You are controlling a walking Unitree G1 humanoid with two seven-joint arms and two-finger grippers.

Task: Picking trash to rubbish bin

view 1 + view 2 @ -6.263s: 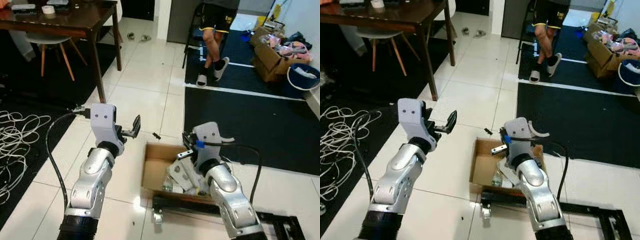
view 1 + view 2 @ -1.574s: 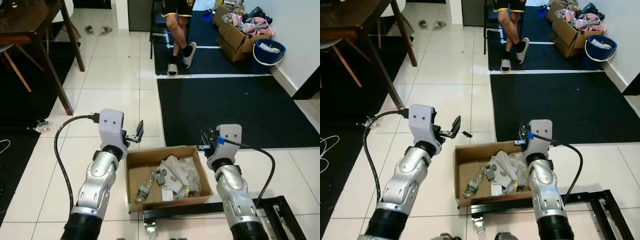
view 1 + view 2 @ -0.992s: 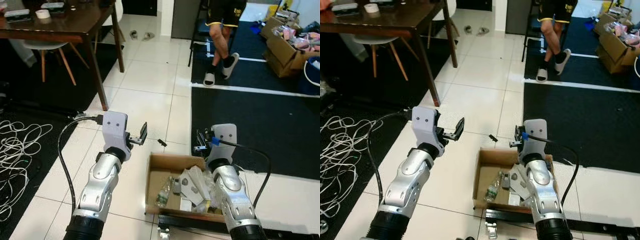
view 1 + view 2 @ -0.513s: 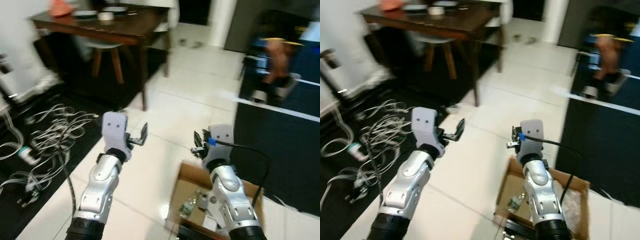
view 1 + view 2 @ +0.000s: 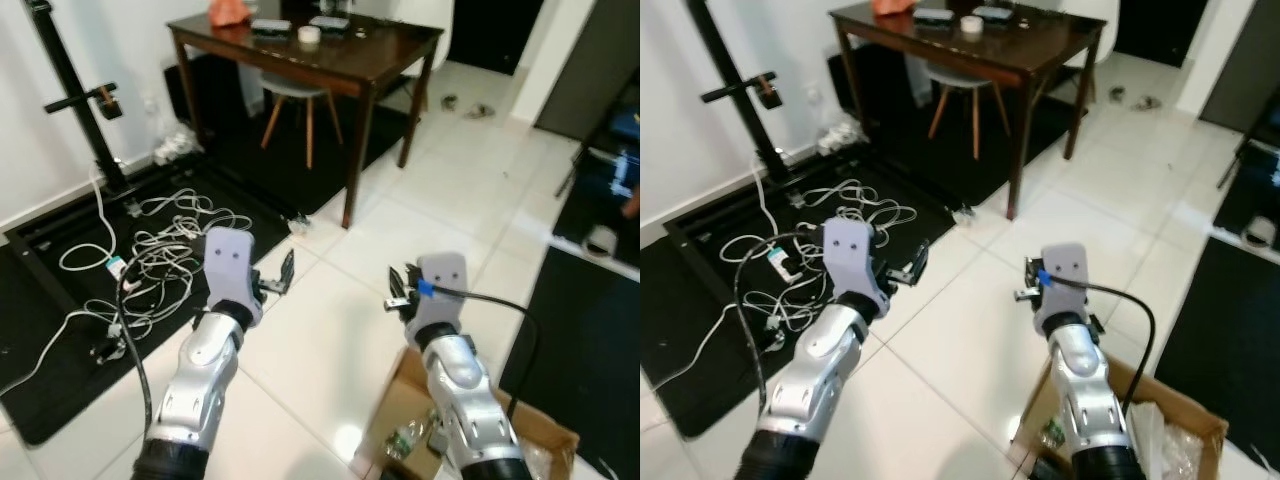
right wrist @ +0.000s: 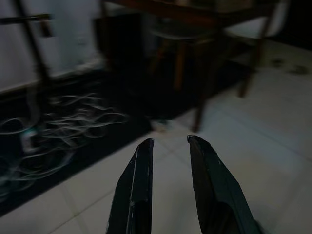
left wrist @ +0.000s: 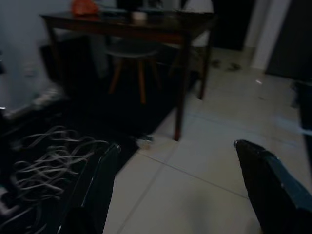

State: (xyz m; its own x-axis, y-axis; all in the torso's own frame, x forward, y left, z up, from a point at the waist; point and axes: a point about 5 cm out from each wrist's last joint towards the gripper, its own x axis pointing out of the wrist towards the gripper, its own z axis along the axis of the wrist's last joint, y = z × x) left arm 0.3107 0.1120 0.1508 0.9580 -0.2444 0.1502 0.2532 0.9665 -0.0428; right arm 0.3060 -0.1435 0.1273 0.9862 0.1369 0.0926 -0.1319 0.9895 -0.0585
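We have turned left: table (image 5: 330, 55) and cables (image 5: 150, 250) now ahead, box (image 5: 400, 420) low right. Left gripper (image 5: 283, 273) wide, right gripper (image 6: 168, 146) narrow, both empty.

dark brown table (image 5: 330, 55), white tiled floor (image 5: 330, 340), white cables (image 5: 160, 250), brown cardboard box (image 5: 400, 410)

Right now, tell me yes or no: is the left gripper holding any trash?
No: the left gripper has its fingers spread wide with only bare floor tiles between them.
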